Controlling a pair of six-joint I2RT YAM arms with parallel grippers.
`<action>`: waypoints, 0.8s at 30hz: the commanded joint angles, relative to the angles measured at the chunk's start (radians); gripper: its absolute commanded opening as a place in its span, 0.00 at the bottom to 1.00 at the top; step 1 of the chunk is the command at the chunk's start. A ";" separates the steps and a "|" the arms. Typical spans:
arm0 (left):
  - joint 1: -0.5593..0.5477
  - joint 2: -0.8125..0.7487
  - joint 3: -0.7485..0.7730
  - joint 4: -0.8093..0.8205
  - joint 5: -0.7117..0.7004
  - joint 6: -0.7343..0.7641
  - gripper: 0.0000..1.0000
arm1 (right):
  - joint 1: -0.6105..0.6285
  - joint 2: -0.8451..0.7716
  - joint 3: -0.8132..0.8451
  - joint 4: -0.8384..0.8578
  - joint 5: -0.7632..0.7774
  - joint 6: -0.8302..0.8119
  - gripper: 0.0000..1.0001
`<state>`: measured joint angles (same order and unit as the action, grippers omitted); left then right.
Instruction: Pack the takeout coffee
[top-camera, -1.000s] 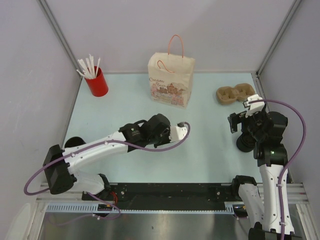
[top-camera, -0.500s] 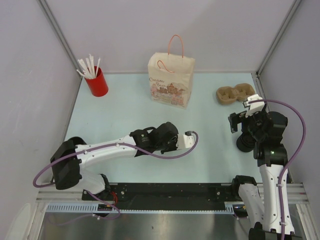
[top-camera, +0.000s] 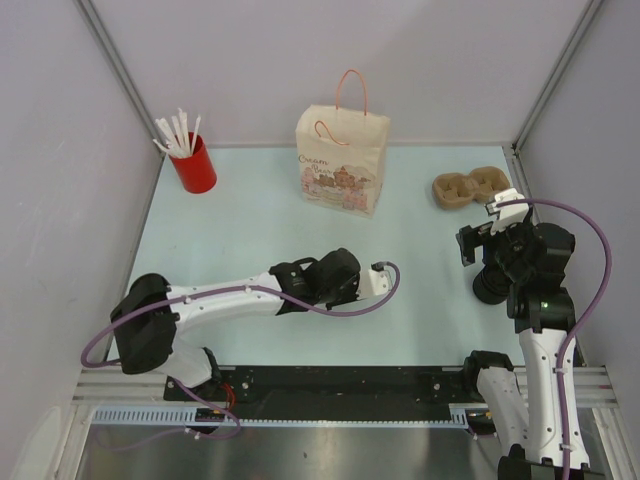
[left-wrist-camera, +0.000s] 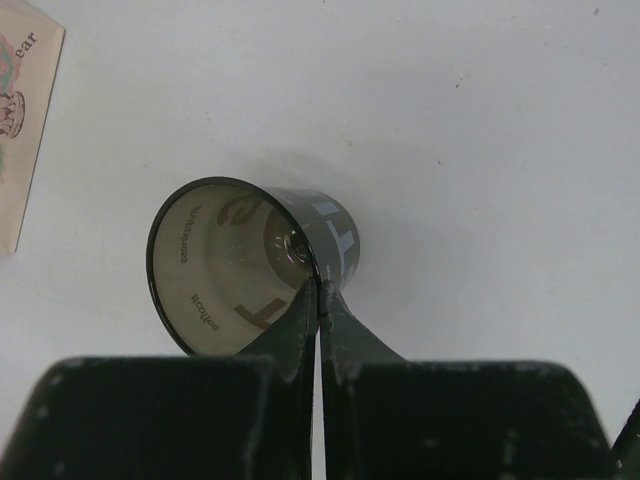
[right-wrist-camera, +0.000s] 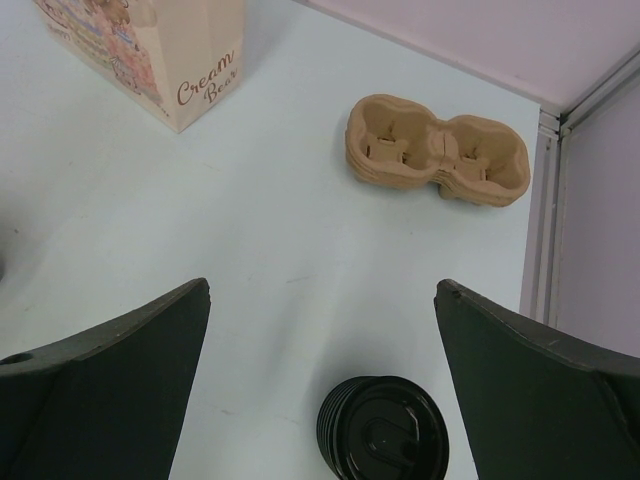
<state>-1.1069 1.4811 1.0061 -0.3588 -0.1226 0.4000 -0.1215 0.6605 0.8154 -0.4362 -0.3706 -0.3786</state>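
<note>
The pale tabletop is carrying everything. At 12 o'clock, near the far edge, the paper bag is standing upright, mouth up, with pink handles rising over it. At 2 o'clock the cardboard cup carrier is lying with both wells showing empty. At 10 o'clock the red cup of straws is sitting well apart from the work. At 3 o'clock the squat black round piece is resting, and the right tool is hanging above it, fingers spread wide and grasping nothing. Smallest item: the takeout coffee is sitting near the tabletop's centre, at 6 o'clock of the bag and well apart from it, with the left wrist hiding it from overhead. The left tool is clenching its thin wall at the rim, one finger inside and one outside, and the cup is tipping its mouth toward the wrist camera. Whether it is touching the tabletop I cannot tell. Risks, as I am judging them: a one-sided rim pinch is leaving the cup free to swing, slip or buckle during the carry. The bag looks light and unbraced, so a cup catching its lip or handles could be toppling it. The spread right tool could be nudging the black piece.
</note>
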 joint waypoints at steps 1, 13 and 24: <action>-0.005 0.002 -0.011 0.063 -0.031 -0.027 0.00 | 0.005 -0.007 -0.004 0.033 0.010 -0.013 1.00; -0.007 0.013 0.006 0.027 -0.023 -0.021 0.19 | 0.005 -0.006 -0.004 0.031 0.010 -0.014 1.00; -0.007 -0.050 0.034 0.000 -0.040 0.002 0.47 | 0.002 -0.002 -0.004 0.030 0.007 -0.014 1.00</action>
<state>-1.1069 1.4925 0.9985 -0.3538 -0.1402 0.3943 -0.1207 0.6605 0.8154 -0.4362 -0.3706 -0.3794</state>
